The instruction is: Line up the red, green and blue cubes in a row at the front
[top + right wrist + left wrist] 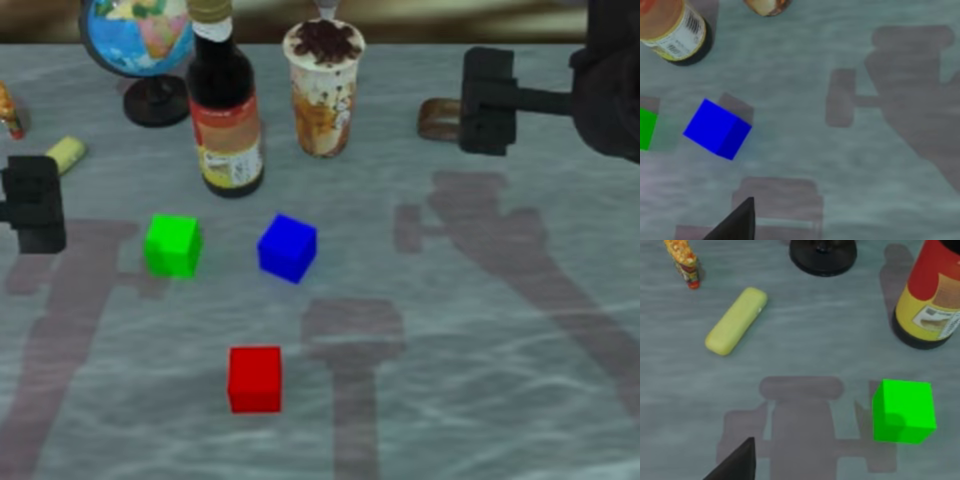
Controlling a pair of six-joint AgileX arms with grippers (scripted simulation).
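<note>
Red cube (254, 379) sits nr front edge of table (480, 400), approx. centre. Green cube (172, 245) and blue cube (287, 247) lie farther back, mid-table, apart from each other; green is left of blue. Bottle (224, 110) stands behind them. Left gripper (32, 204) at left edge, right gripper (488, 100) toward back right; finger state of both: cannot tell.

left gripper (33, 203) — matte black, blocky | right gripper (487, 100) — black, boxy, thin rod behind
</note>
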